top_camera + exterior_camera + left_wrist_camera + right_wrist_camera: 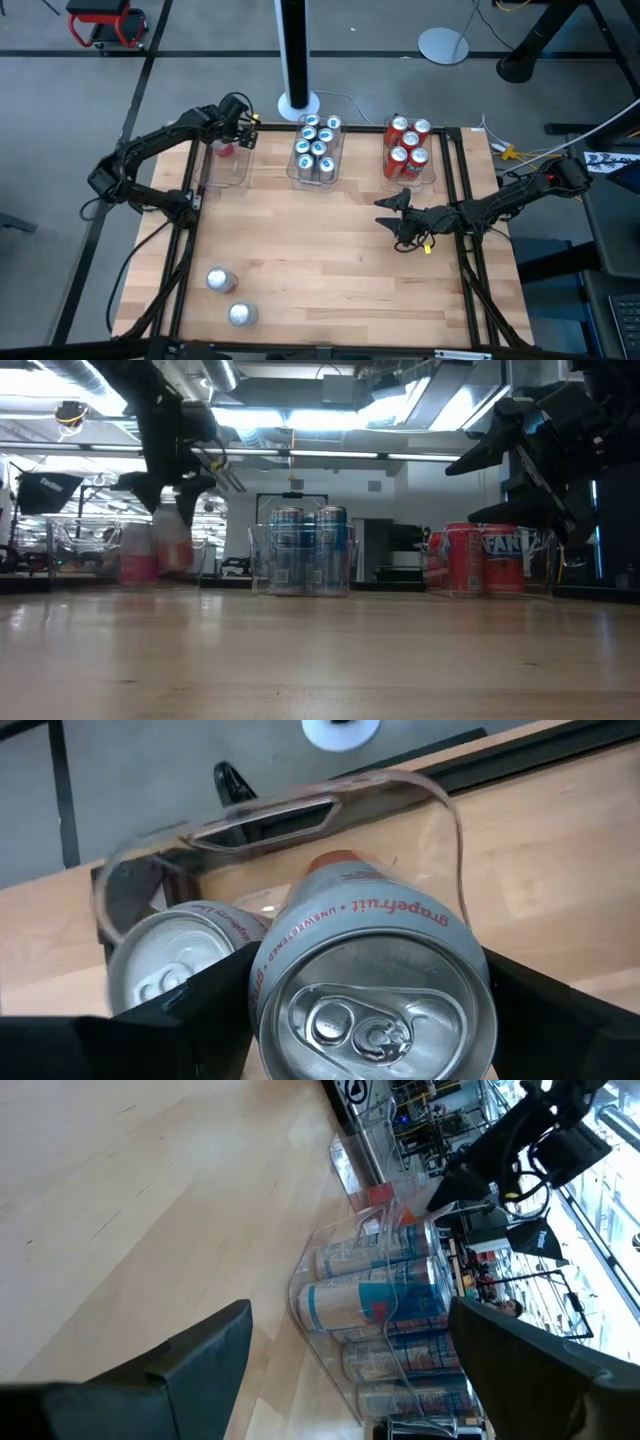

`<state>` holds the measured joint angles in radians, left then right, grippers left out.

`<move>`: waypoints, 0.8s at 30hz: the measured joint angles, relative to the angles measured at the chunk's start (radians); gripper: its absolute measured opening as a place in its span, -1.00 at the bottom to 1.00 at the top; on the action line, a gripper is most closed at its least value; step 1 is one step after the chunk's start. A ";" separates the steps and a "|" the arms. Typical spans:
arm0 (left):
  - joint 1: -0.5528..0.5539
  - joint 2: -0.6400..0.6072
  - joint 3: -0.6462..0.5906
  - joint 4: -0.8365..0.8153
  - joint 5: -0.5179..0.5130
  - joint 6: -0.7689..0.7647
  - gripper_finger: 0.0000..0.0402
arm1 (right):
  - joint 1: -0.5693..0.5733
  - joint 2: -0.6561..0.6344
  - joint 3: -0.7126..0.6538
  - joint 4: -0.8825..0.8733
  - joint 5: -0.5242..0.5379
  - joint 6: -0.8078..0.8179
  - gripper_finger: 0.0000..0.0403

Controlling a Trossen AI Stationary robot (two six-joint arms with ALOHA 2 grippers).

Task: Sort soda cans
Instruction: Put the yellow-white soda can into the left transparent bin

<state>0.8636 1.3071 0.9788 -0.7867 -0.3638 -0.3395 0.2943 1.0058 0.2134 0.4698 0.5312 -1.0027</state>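
My left gripper (236,128) is over the far-left clear bin (238,178), shut on a silver soda can with pink "grapefruit" lettering (375,1000). A second can of that kind (165,970) stands in the bin beside it. The middle bin (318,150) holds several blue-and-white cans, and the right bin (408,150) several red ones. Two silver cans (221,281) (242,315) stand on the table near its front left. My right gripper (400,215) hangs open above the table, in front of the red cans. My left gripper pinches the grapefruit can by its side wall (270,970), just under the top rim, one finger on each side. The fingers (190,1010) come slanting down from above. The can stays upright inside the bin's walls; whether its base touches the bin floor I cannot tell.
A white round post base (297,102) stands just behind the bins. Black frame rails (180,250) run along the table's left and right sides. The middle of the wooden table is bare between the bins and the two loose cans.
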 joint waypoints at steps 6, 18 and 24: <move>0.044 0.000 -0.060 0.056 0.066 0.010 0.49 | 0.000 0.000 0.000 0.000 0.000 0.001 0.66; 0.061 0.000 -0.104 0.103 0.073 0.013 0.61 | 0.000 0.000 0.000 0.000 0.000 0.001 0.66; 0.061 0.000 -0.104 0.124 0.064 -0.004 0.62 | 0.000 0.000 0.000 0.000 0.000 0.001 0.66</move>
<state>0.9249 1.3071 0.8753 -0.6628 -0.2995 -0.3440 0.2943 1.0060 0.2134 0.4694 0.5316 -1.0019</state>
